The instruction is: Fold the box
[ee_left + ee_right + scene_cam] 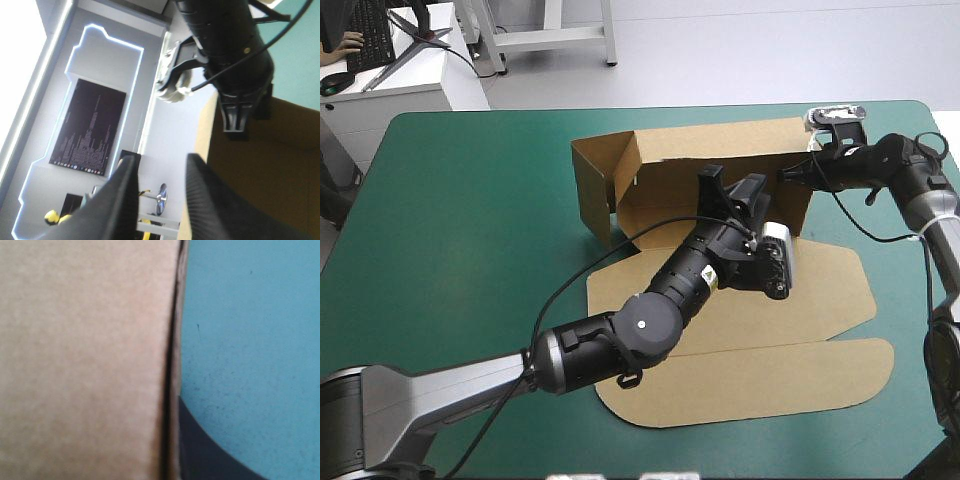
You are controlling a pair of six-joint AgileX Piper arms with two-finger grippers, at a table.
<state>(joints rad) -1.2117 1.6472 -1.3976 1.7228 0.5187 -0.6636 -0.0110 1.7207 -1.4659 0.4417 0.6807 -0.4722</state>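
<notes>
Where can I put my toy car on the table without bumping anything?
Left of the box, the far part of the teal-green cover is bare right out to its left edge. The middle is crowded: the left gripper is up in the air in front of the box, and the right gripper is at its right wall.

left gripper (733, 182) level, fingers apart | right gripper (788, 175) fingers clamped

One box (740, 300); two grippers, the left gripper (731, 190) and the right gripper (794, 172); one teal-green cover (470, 220).
</notes>
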